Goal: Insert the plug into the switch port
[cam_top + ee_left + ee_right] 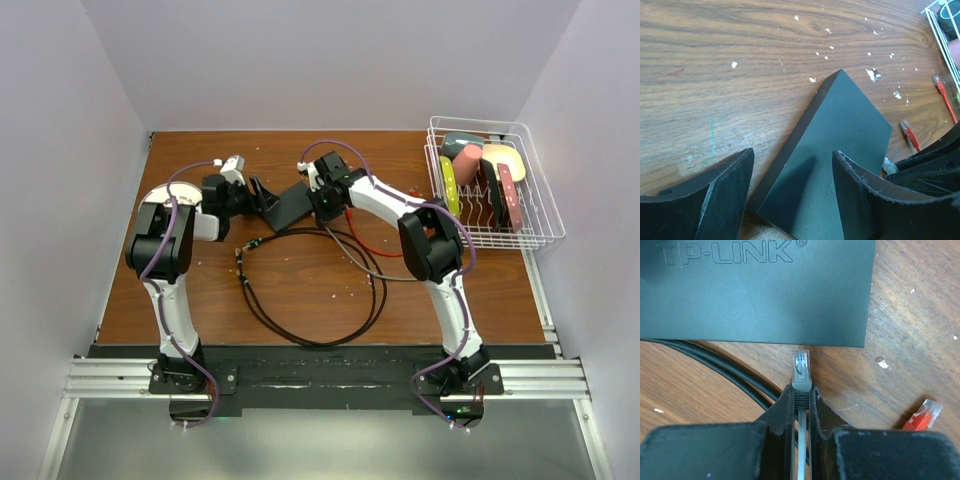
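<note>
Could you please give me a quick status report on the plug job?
Right gripper shut on grey plug, tip facing the switch, not in. Left gripper open over the switch. Black cable lies close beside the plug, not across it.

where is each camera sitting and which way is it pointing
Top: high behind the robot, looking down on the table; left arm and right arm show whole.
Left wrist: on the left arm, looking down through the open left claw at the black box.
Right wrist: on the right arm, looking along the right claw, shut on the grey plug, toward the box's edge.
Shared: both wrist views show the box and a red plug.
</note>
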Available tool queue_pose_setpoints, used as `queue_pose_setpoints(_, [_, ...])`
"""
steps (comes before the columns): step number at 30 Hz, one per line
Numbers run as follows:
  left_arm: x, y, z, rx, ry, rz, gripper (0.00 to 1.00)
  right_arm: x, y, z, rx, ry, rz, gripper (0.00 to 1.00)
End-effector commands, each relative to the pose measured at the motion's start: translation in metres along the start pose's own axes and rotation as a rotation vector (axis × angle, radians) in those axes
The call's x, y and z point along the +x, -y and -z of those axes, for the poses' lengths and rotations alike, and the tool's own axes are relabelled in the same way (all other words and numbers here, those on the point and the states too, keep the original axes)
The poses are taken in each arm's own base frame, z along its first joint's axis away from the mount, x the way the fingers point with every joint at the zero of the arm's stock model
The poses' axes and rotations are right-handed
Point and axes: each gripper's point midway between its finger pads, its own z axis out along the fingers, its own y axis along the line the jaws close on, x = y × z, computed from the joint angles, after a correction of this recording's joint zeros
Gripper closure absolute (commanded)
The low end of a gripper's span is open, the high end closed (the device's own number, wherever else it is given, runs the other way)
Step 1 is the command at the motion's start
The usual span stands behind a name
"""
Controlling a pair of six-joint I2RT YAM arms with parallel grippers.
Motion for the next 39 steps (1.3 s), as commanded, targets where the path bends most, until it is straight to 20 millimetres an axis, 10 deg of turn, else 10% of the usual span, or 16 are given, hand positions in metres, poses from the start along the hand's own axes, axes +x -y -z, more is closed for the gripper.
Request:
queue_pose_setpoints(1, [-0.013, 0.009, -0.006, 0.055, 0.033, -0.010, 0.32, -0.002, -0.007, -0.006, -0.036, -0.009, 0.020, 1.00])
queue_pose_setpoints(12, [-0.005, 0.010, -0.001, 0.061, 0.024, -0.007, 0.33, -0.039, -0.005, -0.008, -0.023, 0.066, 0.009, 1.00])
queue_pose_setpoints(39, [-0.014, 0.015, -0.008, 0.089, 0.030, -0.002, 0.33, 0.013, -0.043, -0.021, 0.014, -0.084, 0.263, 1.00])
